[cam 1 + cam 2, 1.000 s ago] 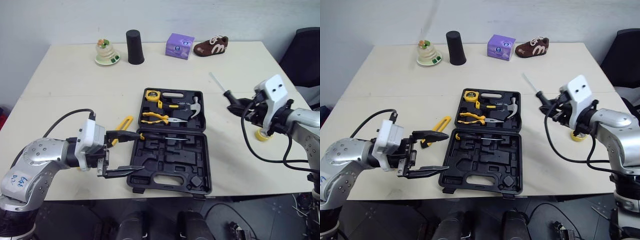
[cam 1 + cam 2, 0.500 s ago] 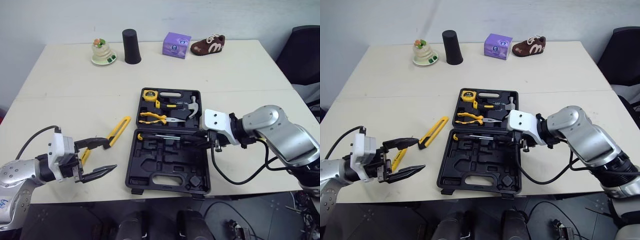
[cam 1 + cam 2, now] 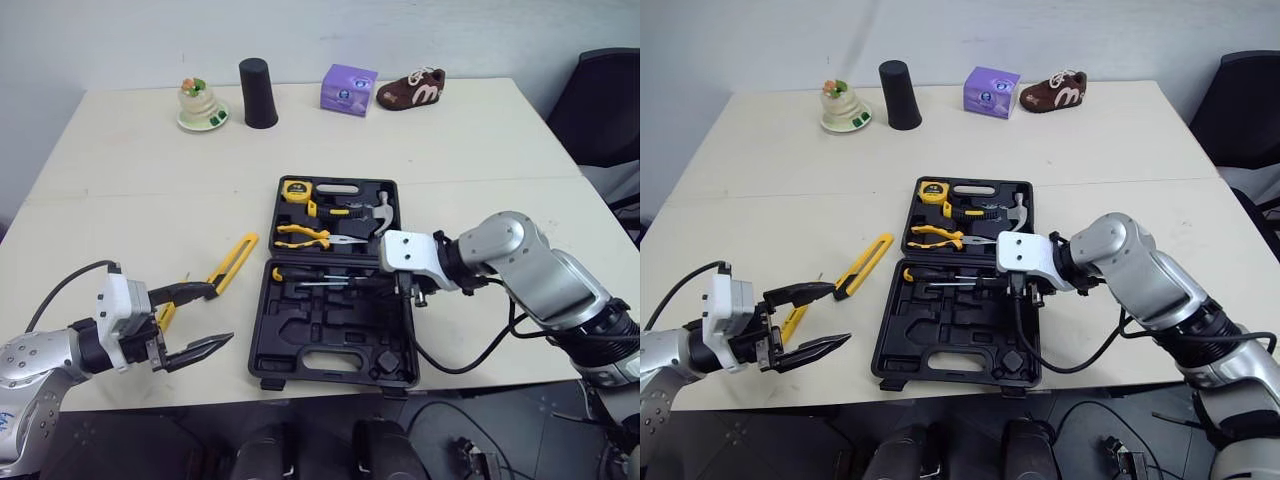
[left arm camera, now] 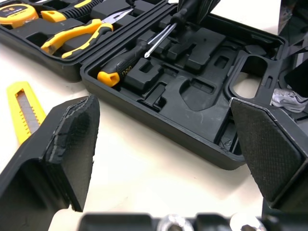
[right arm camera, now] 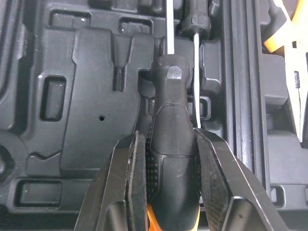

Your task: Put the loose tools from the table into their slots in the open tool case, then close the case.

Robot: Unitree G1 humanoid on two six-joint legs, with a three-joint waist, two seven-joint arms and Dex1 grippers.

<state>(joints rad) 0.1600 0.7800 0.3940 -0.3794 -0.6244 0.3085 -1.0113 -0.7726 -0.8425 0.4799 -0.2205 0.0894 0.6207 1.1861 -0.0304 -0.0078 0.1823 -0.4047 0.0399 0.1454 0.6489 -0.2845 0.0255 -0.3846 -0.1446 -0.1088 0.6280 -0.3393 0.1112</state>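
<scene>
Screwdriver with a black handle (image 5: 172, 202) sits clamped between the two black fingers of the right gripper (image 5: 169, 139), low over the near half of the open black plastic tool case (image 3: 335, 335). Its shaft runs alongside a second screwdriver with a black and yellow handle (image 3: 300, 272), which lies in that half near the hinge. The far half of the case holds a yellow tape measure (image 3: 298, 190), yellow-handled pliers (image 3: 305, 235) and a hammer (image 3: 385, 212). A yellow utility knife (image 3: 232, 262) lies on the table just left of the case. The left gripper (image 3: 224, 314) hangs left of the case, fingers spread wide and holding nothing.
</scene>
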